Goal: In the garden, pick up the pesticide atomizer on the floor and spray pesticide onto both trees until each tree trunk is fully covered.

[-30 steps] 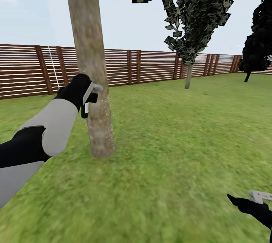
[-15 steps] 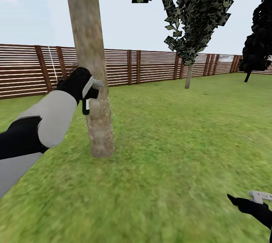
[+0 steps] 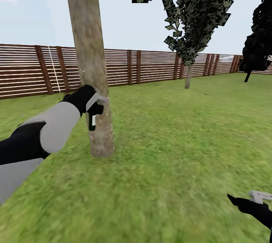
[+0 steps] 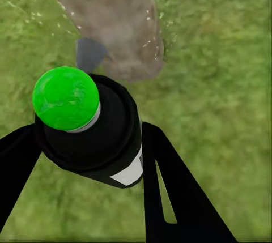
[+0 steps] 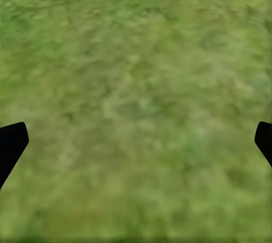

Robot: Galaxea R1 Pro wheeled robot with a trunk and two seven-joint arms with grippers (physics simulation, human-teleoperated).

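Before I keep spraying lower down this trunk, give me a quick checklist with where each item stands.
1. Grasp: left gripper shut on the pesticide atomizer: ok.
2. Aim: the atomizer sits close against the near tree trunk: ok.
3. Spray landing: pale specks show on the bark beside the bottle: ok.
4. Full coverage of this trunk: the far side is hidden: cannot tell.
5. Second tree trunk by the fence: no specks visible from here: cannot tell.
6. Right gripper open over grass, holding nothing: ok.
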